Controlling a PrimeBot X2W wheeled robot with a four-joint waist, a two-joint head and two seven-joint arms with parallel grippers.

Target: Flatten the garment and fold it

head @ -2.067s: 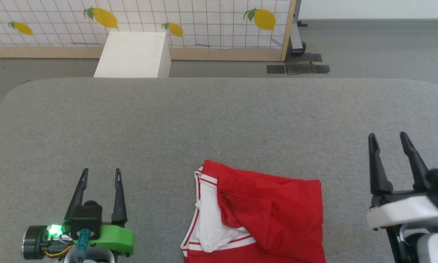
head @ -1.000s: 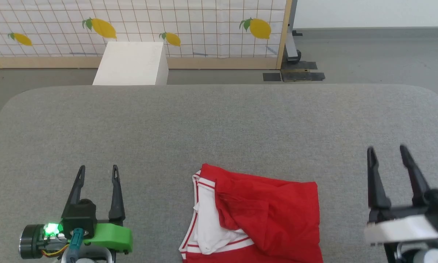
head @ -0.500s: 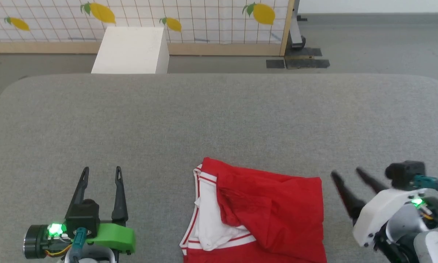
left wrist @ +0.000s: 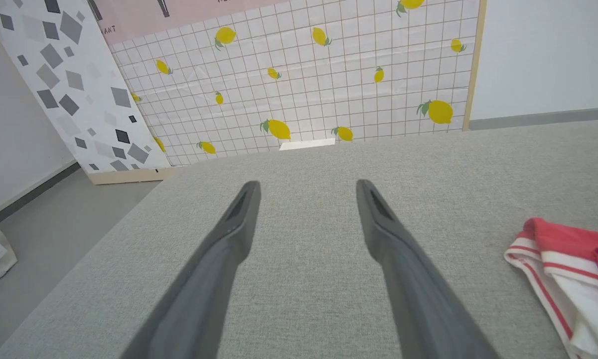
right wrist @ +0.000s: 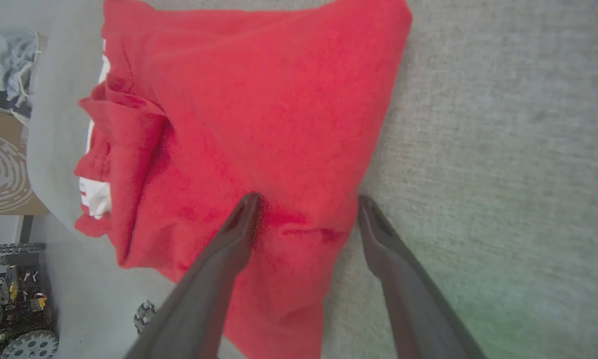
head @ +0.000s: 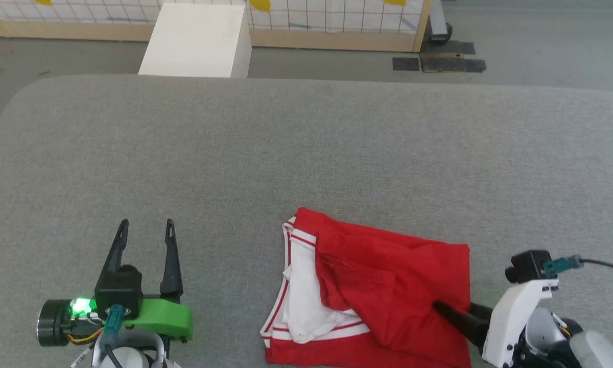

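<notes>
Currently garment (head: 393, 276) crumpled; its right edge straddled by right gripper (right wrist: 307, 199), jaws spread, one over cloth, nothing clamped.

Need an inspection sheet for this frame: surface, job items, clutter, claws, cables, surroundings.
Surface: grey fabric-covered table, no stains seen.
Job's things: garment, red, crumpled and doubled over itself near the table's near edge, with a white sleeve and striped trim showing on its left side.
Clutter: nothing seen.
Claws: left claw open over bare table, apart from the garment. Right claw open, straddling the garment's right edge, one finger on the cloth, one over the table.
Cables: black cable on a teal plug at the right wrist.
Surroundings: white box and lemon-print panel beyond the table.
</notes>
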